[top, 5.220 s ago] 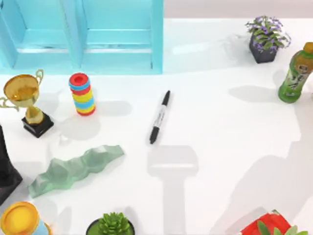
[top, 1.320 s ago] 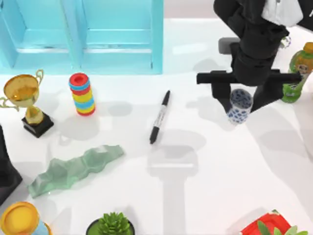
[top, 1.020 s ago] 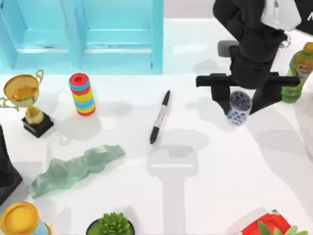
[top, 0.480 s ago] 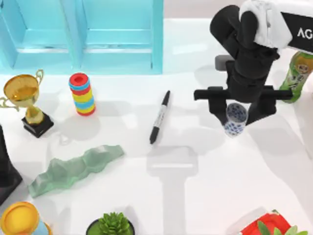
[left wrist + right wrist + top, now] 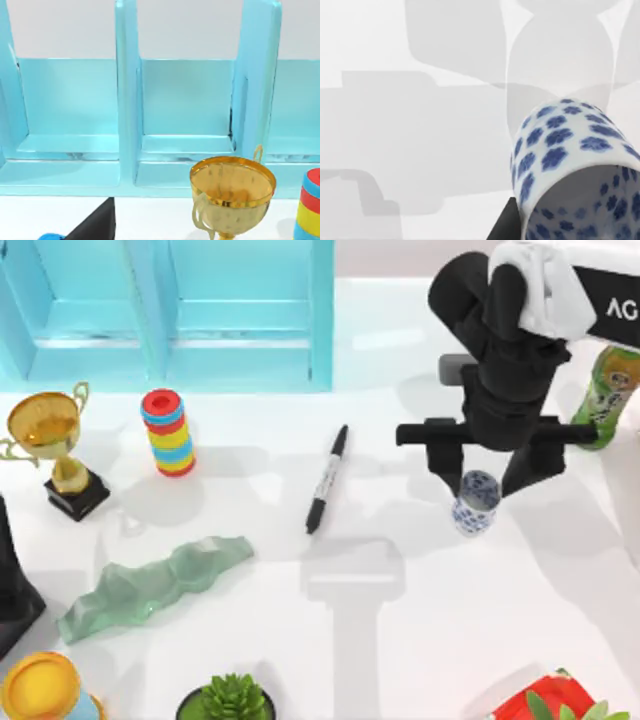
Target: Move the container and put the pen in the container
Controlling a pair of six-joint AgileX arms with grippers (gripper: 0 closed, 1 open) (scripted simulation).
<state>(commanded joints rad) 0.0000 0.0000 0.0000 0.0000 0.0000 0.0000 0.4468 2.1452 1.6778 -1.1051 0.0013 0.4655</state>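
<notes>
Cup point(image 5: 475, 502) sits between my right gripper point(image 5: 478, 483) fingers, held. I should set it down gently, upright, near the pen point(image 5: 327, 479).

container point(image 5: 475, 502) – white, blue floral | pen point(image 5: 327, 479) – black, pale label band

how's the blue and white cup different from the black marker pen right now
The small white porcelain-like cup with blue flowers is short, round and upright between the right gripper's fingers; the slim black marker pen with a pale label band is long, thin and lies flat on the white table, untouched. The cup is patterned, the pen mostly plain black. The cup sits right of the pen.
</notes>
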